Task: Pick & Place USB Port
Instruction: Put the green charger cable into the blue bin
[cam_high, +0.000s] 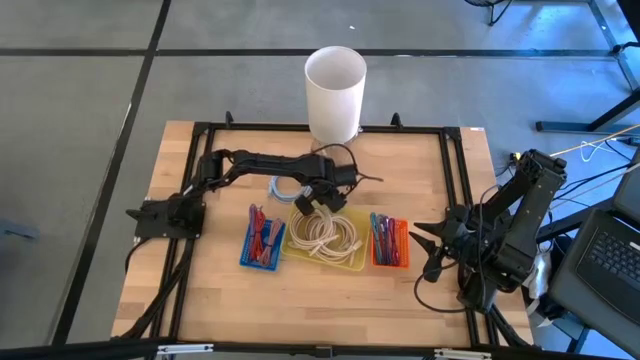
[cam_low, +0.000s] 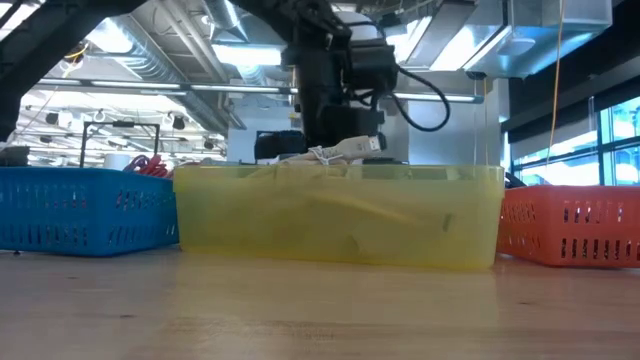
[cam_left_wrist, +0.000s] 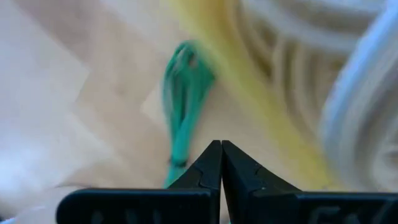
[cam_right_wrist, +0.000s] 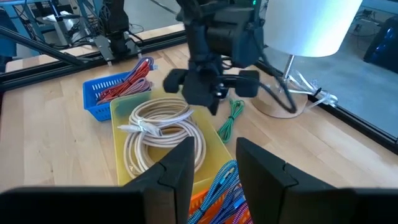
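Reaching from the left edge of the table (cam_high: 200, 300) across toward its middle, the left arm holds its left claw (cam_high: 318, 203) low above the far rim of the yellow bin (cam_high: 352, 262), fingers (cam_left_wrist: 211, 165) pressed together with nothing visibly between them. In its own wrist view the surroundings are smeared; only a green cable (cam_right_wrist: 231, 118) on the wood beside the bin can be made out.

A blue basket (cam_high: 262, 240) on the left holds red and blue cables. The yellow bin in the middle holds coiled white USB cables (cam_high: 325, 232); from table height one connector end (cam_low: 360, 146) pokes above the rim while the tinted wall hides the rest. An orange basket (cam_high: 390, 243) on the right holds mixed coloured cables. A white cylinder (cam_high: 335, 92) stands at the table's far edge.

The right arm is folded at the right edge, its right claw (cam_high: 432, 245) parted and empty.
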